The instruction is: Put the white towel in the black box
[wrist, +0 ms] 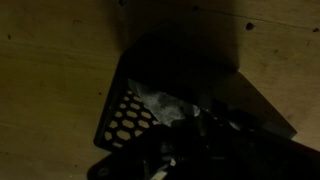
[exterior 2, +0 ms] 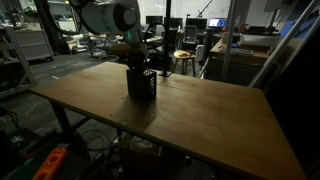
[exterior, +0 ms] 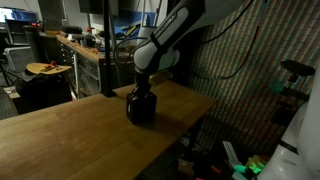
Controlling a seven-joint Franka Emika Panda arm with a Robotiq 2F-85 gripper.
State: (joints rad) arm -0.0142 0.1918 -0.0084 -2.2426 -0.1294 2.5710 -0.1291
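The black box (exterior: 141, 108) (exterior 2: 141, 84) stands upright on the wooden table (exterior: 60, 140) (exterior 2: 210, 120). My gripper (exterior: 140, 92) (exterior 2: 135, 63) comes down from above into the box's open top. In the wrist view I look into the box (wrist: 125, 120) past its perforated wall. The white towel (wrist: 158, 102) lies bunched inside, its crumpled end running up to my dark gripper (wrist: 195, 125). The jaws are shut and seem to pinch the cloth. The towel is hidden in both exterior views.
In an exterior view the table's right edge (exterior: 205, 112) drops off close to the box, with green items (exterior: 250, 165) on the floor. A round stool (exterior: 45, 68) and cluttered benches stand behind. In an exterior view the same stool (exterior 2: 185, 56) stands beyond the table.
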